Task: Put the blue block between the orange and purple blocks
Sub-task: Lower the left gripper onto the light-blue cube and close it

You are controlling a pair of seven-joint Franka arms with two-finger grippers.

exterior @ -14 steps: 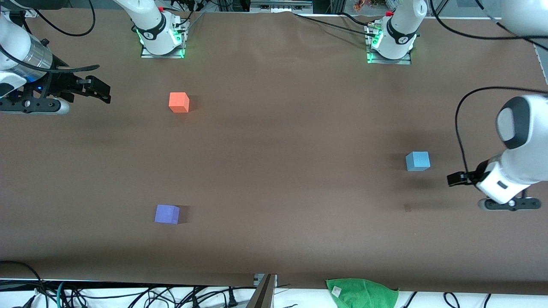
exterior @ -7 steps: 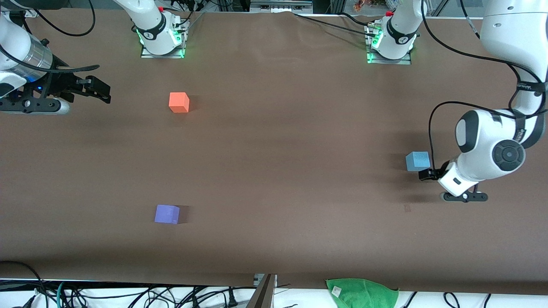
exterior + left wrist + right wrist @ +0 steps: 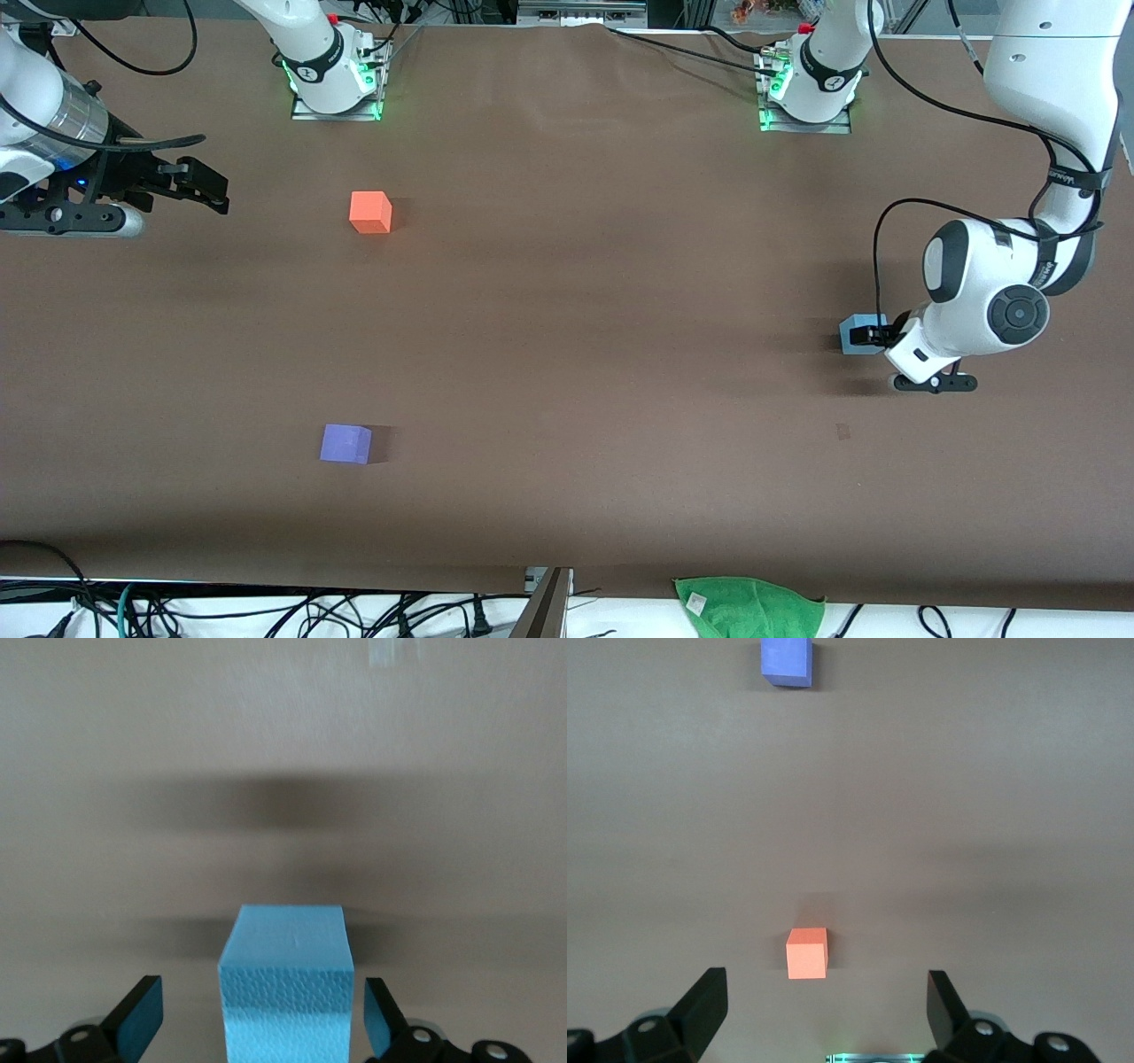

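The light blue block sits on the table toward the left arm's end. My left gripper is coming down above it, open, one finger on each side of the block with gaps on both sides. The orange block sits near the right arm's base, and the purple block lies nearer to the front camera than it. Both show in the right wrist view, orange and purple. My right gripper is open and empty and waits at the right arm's end of the table.
A brown cloth covers the table. A green cloth lies off the table's near edge. Cables run along that edge and by the arm bases. A small dark mark is on the table near the blue block.
My left arm has swung in from the table's end and brought its open gripper over the blue block. The blocks and the right arm have not moved.
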